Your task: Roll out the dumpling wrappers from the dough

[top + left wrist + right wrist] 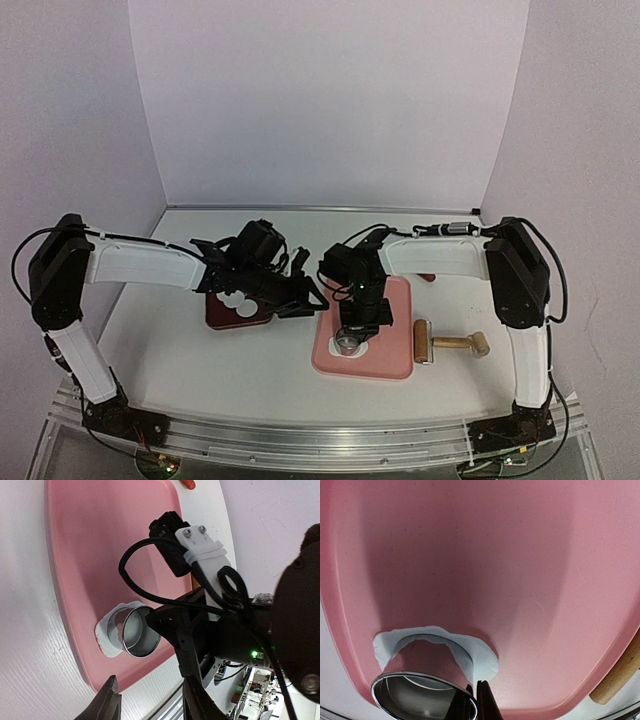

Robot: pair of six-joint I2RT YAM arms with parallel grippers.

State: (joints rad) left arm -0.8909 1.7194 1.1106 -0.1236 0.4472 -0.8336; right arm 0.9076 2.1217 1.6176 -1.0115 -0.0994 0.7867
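The pink board (385, 300) carries the flattened white dough (482, 655), which also shows in the left wrist view (106, 636). A metal ring cutter (420, 690) stands pressed into it near the board's front edge (348, 344). My right gripper (476, 702) is shut on the cutter's rim, coming down from above (355, 322). Round white dumpling wrappers (234, 299) lie on a dark red plate (215, 318) left of the board, partly hidden by my left arm. My left gripper (152, 705) is open and empty, hovering between plate and board (303, 296).
A wooden rolling pin (447, 344) lies right of the board; its roller shows in the right wrist view (620, 677). A small orange-red thing (188, 484) lies right of the board, by its back right corner. White walls close in the back and sides.
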